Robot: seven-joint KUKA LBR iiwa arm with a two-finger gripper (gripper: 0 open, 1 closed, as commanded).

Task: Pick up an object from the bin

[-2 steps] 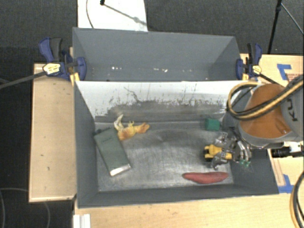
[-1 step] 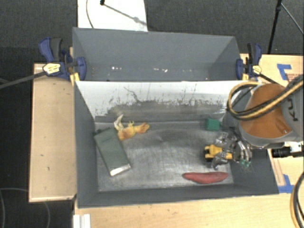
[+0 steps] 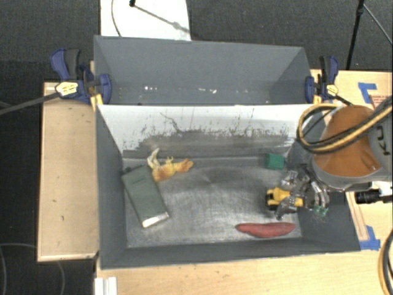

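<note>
the hand (image 3: 293,196) is seen low by the right wall of the bin (image 3: 202,66), against a small yellow thing (image 3: 276,196) near the front right corner. whether it is spread or pinching cannot be told. a red oblong thing (image 3: 265,229) is seen just in front.

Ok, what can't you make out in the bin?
Camera view, yellow thing at the gripper: too small to identify, partly covered by the gripper.
Camera view, green thing at the back wall: too small to identify.
Camera view, bin floor at right: hidden under the arm.
</note>
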